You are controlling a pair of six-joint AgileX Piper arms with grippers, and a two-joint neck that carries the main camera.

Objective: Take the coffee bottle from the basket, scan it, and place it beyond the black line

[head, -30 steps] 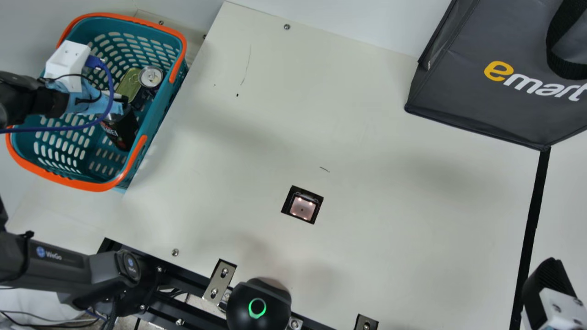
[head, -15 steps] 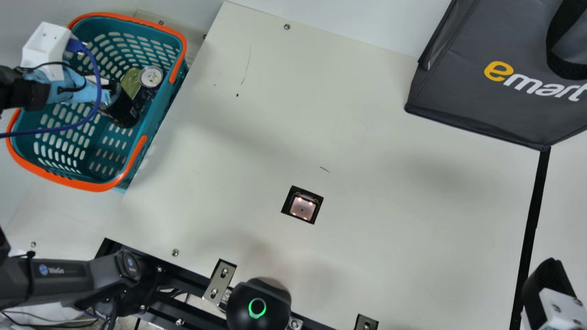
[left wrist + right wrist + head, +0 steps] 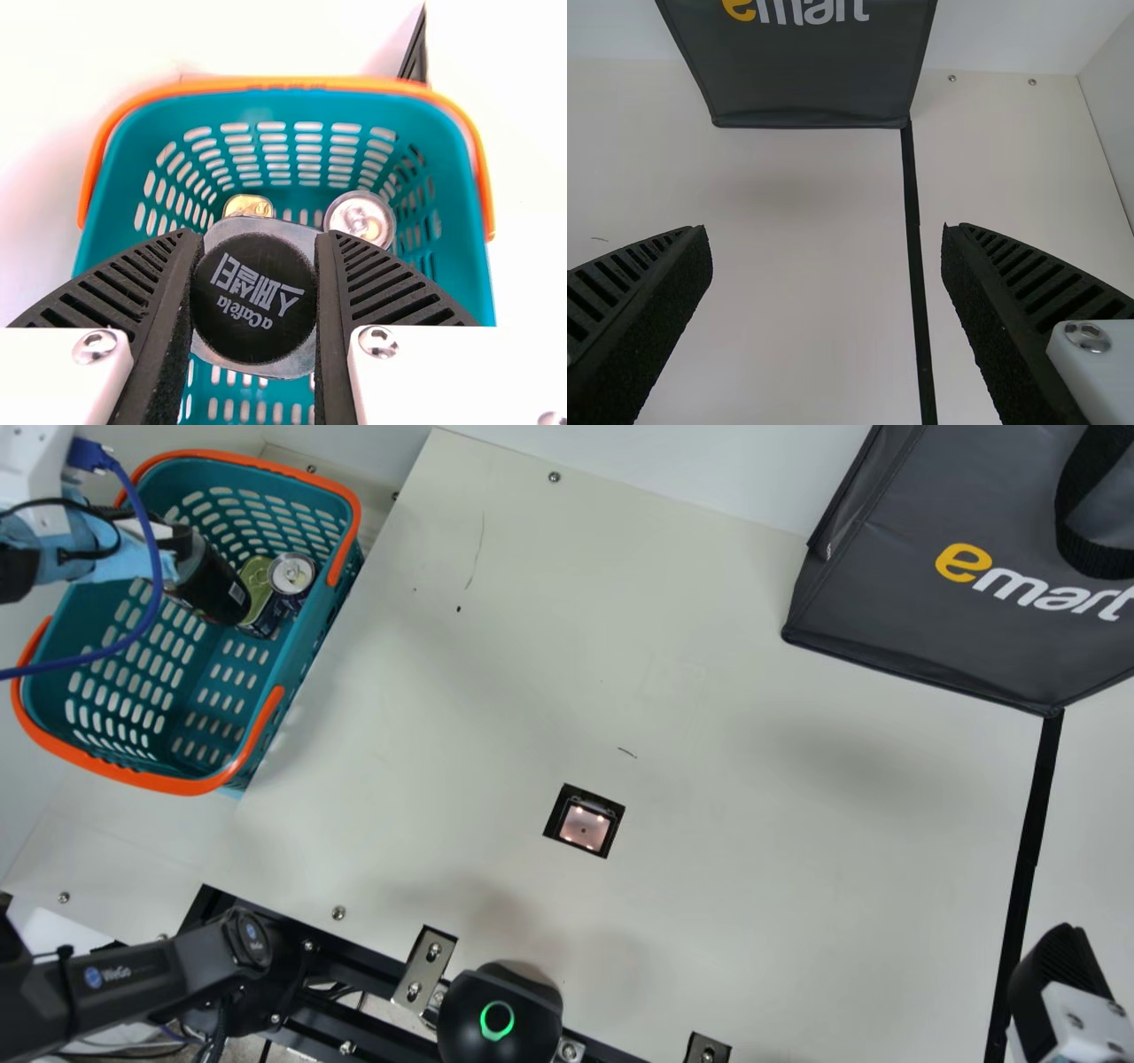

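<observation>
The left hand (image 3: 257, 237) grips the coffee bottle (image 3: 213, 586) at the basket (image 3: 299, 657), its removal seemingly unfinished, with scanning and placement beyond the black line (image 3: 1028, 850) ahead, the right hand (image 3: 826, 235) open.

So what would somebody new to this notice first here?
Probably the teal basket with the orange rim at the main view's left, where the left gripper grips the dark-capped coffee bottle. After that, likely the big dark bag at upper right, then the small lit scanner window mid-table.
</observation>
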